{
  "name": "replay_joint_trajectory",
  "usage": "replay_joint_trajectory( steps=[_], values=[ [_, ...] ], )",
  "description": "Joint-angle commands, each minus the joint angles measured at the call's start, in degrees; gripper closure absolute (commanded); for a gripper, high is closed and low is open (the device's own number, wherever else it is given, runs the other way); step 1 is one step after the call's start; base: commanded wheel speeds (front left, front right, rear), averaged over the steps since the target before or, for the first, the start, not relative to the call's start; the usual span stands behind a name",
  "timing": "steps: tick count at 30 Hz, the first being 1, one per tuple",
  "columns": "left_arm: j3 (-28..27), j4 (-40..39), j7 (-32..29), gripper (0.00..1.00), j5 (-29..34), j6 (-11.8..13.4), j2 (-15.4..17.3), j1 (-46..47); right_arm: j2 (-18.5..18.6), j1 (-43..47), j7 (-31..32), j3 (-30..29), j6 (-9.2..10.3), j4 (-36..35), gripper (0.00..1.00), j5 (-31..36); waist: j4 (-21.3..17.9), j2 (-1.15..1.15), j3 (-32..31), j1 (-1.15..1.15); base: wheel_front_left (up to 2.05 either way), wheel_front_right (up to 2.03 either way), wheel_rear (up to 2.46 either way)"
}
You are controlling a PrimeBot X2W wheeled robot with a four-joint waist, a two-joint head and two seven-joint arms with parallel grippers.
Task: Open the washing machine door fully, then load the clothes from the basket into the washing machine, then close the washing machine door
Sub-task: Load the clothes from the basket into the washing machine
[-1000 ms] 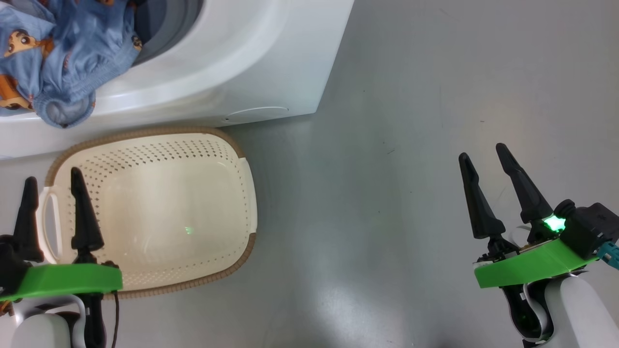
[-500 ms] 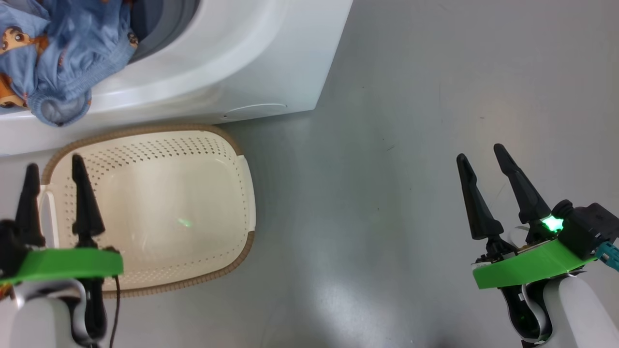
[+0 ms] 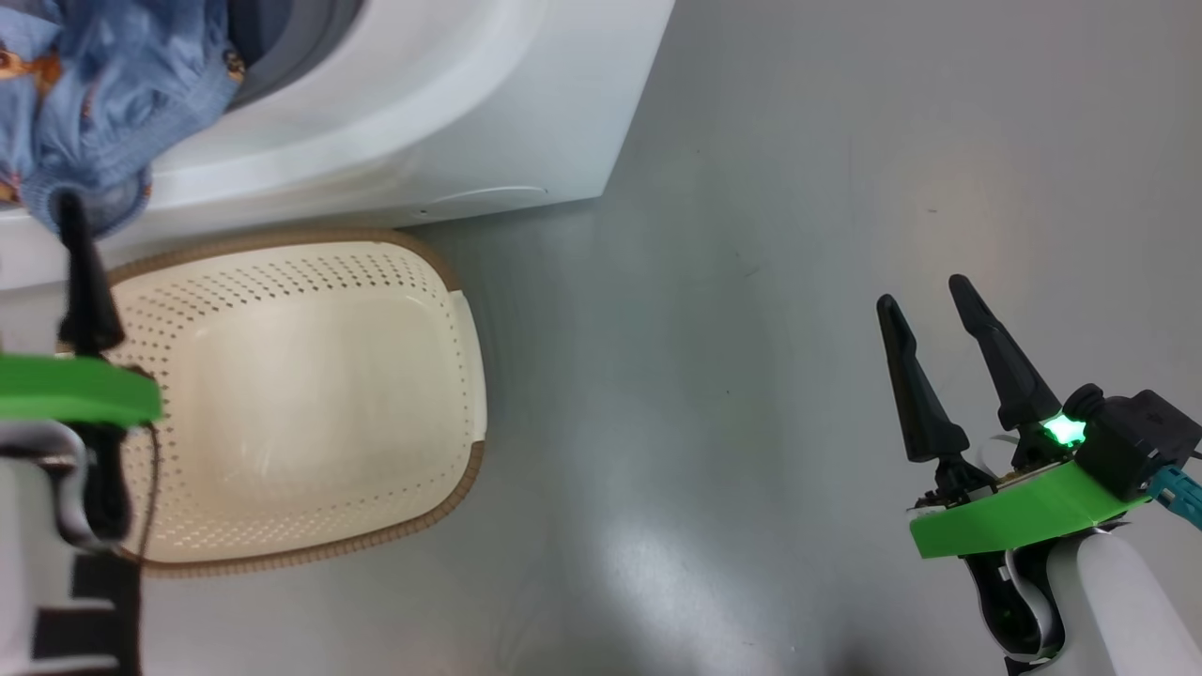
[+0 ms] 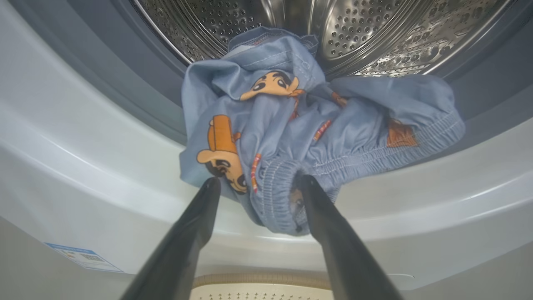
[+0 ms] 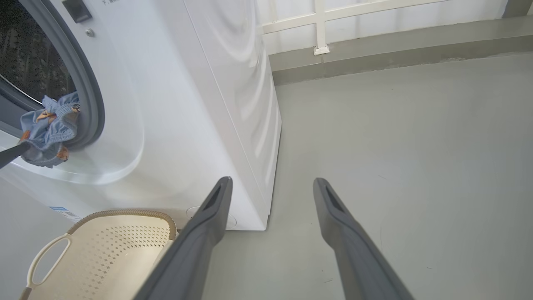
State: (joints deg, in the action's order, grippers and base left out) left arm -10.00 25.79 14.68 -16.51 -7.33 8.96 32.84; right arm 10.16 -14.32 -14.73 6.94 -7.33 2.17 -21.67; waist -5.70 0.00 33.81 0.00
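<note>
Left gripper (image 4: 260, 181) spread wide and empty, its fingers either side of a ribbed cuff of the clothes (image 4: 291, 137). The bundle slumps half out over the washer (image 4: 83, 175) lip just ahead of the tips. Judged placed to push or re-grip it into the drum (image 4: 366, 33).

Fabric soft, creased, light blue with orange figures; drum perforated steel. Basket (image 3: 310, 394), cream and perforated with a brown rim, lies below that gripper.

Right gripper (image 3: 921, 291) wide, empty, over bare floor (image 3: 751, 282), well apart from the washer

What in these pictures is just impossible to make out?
- Left wrist view: whether the left gripper touches the clothes; its fingers overlap the cuff.
- Left wrist view: the bottom of the drum behind the clothes; the bundle hides it.
- Left wrist view: print on the blue label, too small.
- Head view: the basket's left end, behind the left arm.
</note>
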Motion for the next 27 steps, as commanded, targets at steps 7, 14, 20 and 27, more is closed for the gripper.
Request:
replay_joint_trajectory(
  steps=[7,14,20,27],
  values=[
    [-0.33,6.4,0.32,0.0,-1.79,-0.15,5.93,5.79,-0.48,-0.23,-0.27,1.19,-0.16,-1.5,0.0,0.32,-1.06,0.0,1.1,0.0,0.0,0.0,0.0],
    [3.84,11.15,0.32,0.0,-4.17,-0.15,7.72,9.79,-0.86,-0.55,-0.27,1.19,-0.16,-1.43,0.0,0.39,-1.38,0.0,1.31,0.0,0.0,0.0,0.0],
    [7.85,12.07,0.32,1.0,-7.36,-0.15,9.09,11.41,-1.05,-0.68,-0.27,1.17,-0.16,-1.5,0.0,0.43,-1.55,0.0,1.28,0.0,0.0,0.0,0.0],
    [11.75,8.65,0.32,1.0,-10.04,-0.15,10.24,13.0,-1.35,-0.57,-0.27,0.95,-0.16,-1.62,0.0,0.37,-1.58,0.0,1.47,0.0,0.0,0.0,0.0]
  ],
)
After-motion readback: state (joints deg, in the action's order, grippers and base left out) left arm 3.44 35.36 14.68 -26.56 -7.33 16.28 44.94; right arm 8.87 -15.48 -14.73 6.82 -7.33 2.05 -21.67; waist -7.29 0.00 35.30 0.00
